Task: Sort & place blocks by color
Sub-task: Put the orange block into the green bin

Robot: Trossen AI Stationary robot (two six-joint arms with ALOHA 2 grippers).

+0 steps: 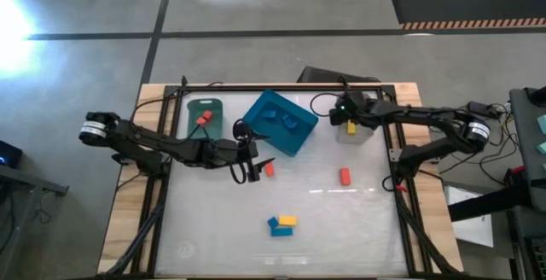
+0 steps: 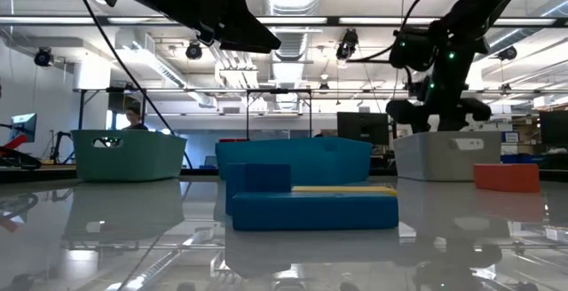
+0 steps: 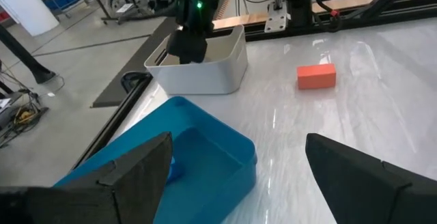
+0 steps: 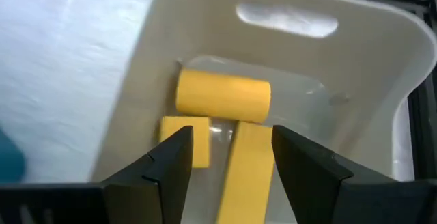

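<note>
Overhead layout: a white-topped table [image 1: 341,220] carries three bins along its upper edge in the high view. The green bin [image 1: 205,114] sits at upper left and holds two red blocks [image 1: 203,119]. The blue bin [image 1: 280,122] lies tilted at upper centre with blue blocks [image 1: 290,123] inside. The grey bin [image 1: 352,131] stands at upper right.

Right claw [image 4: 228,157] hangs directly over the grey bin, its fingers spread apart and gripping nothing. In the right wrist view, three yellow blocks [image 4: 223,96] lie on the bin floor: a rounded one across the middle, a small cube just beside it, and a long bar [image 4: 247,169] showing between the fingers. Whether the bar touches the fingers cannot be told.

Left claw [image 1: 252,164] hovers over the table at centre left, just below the blue bin, fingers wide apart and empty. A small red block [image 1: 269,170] lies on the table just beside it.

Loose blocks on the table: a red bar [image 1: 345,176] at centre right, well apart from both claws, and a cluster at lower centre where a yellow bar [image 1: 287,220] touches a blue block [image 1: 278,228]. In the low view this cluster fills the foreground, with the blue bin behind it.
</note>
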